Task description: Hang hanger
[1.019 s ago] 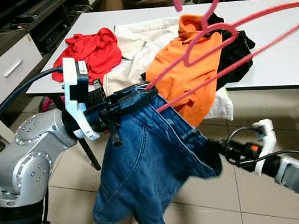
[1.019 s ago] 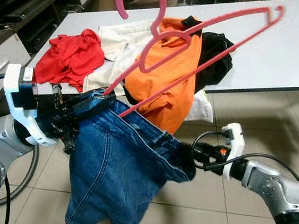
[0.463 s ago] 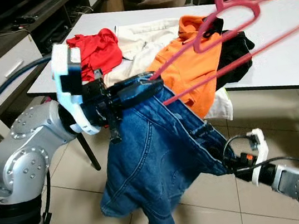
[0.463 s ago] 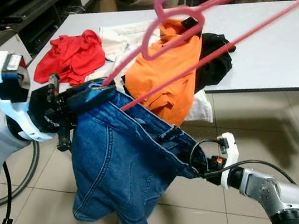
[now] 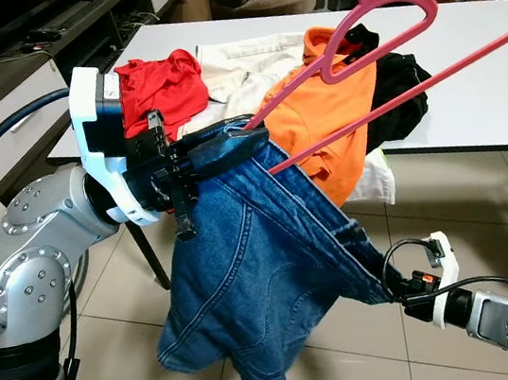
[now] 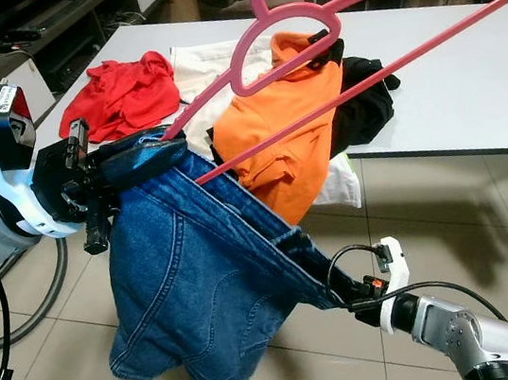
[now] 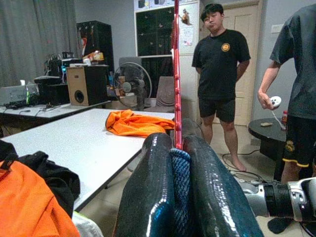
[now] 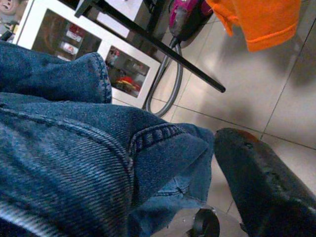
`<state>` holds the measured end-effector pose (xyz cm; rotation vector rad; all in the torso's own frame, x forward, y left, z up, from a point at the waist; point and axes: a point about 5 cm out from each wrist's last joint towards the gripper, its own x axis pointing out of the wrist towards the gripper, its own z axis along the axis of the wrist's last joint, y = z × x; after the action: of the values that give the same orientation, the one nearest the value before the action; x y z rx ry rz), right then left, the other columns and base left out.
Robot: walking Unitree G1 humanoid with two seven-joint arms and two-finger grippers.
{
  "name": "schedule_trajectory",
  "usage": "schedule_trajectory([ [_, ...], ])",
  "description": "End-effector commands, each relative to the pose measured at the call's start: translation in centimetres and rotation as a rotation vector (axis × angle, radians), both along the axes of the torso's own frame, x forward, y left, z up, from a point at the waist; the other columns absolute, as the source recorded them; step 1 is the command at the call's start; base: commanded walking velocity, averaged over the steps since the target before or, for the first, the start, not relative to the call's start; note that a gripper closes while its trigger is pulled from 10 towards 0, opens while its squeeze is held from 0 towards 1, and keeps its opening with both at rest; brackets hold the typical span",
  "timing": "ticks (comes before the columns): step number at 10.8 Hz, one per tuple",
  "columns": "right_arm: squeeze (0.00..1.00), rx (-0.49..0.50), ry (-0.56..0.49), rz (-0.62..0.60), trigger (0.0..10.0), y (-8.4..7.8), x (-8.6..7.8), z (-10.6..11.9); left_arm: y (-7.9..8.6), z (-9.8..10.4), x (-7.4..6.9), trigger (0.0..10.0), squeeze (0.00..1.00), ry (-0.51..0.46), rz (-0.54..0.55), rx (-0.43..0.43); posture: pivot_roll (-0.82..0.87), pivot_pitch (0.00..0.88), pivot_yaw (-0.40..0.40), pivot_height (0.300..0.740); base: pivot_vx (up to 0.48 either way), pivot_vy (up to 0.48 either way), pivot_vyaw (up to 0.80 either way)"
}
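A pink hanger (image 5: 398, 2) slants up to the right, its lower end tucked into the waistband of blue jeans (image 5: 249, 286). My left gripper (image 5: 237, 143) is shut on that waistband and on the hanger's end, in front of the table. In the left wrist view the two black fingers (image 7: 148, 187) pinch the denim, and the pink bar rises between them. My right gripper (image 5: 390, 286) is low at the right, open at the waistband's other end. The denim stretches taut between the two grippers and the legs hang toward the floor.
A white table (image 5: 498, 96) behind holds a red shirt (image 5: 157, 85), a cream garment (image 5: 236, 66), an orange shirt (image 5: 319, 113) and a black garment (image 5: 402, 91). A TV cabinet (image 5: 3, 113) stands at the left. Two people (image 7: 219, 74) stand beyond the table.
The hanger's hook has swung to the right and its bars have tilted higher. My right gripper has sunk lower with the waistband, and my left gripper has shifted slightly left.
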<state>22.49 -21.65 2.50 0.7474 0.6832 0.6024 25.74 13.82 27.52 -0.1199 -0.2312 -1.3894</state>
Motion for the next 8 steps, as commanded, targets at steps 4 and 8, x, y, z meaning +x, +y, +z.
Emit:
schedule_trajectory([
  [4, 0.00, -0.056, -0.033, -0.054, 0.0, -0.9, -0.2, 0.0, 0.6, 0.9, 0.3, 0.0, 0.00, -0.043, 0.025, 0.000, -0.16, 0.004, 0.019, 0.740, 0.000, 0.000, 0.00],
  [8, 0.00, -0.046, -0.084, -0.158, 0.0, -2.9, 0.1, 1.2, 1.2, -0.4, 0.8, 0.0, 0.00, -0.011, 0.063, 0.037, -0.17, 0.010, 0.022, 0.740, 0.000, 0.000, 0.00],
])
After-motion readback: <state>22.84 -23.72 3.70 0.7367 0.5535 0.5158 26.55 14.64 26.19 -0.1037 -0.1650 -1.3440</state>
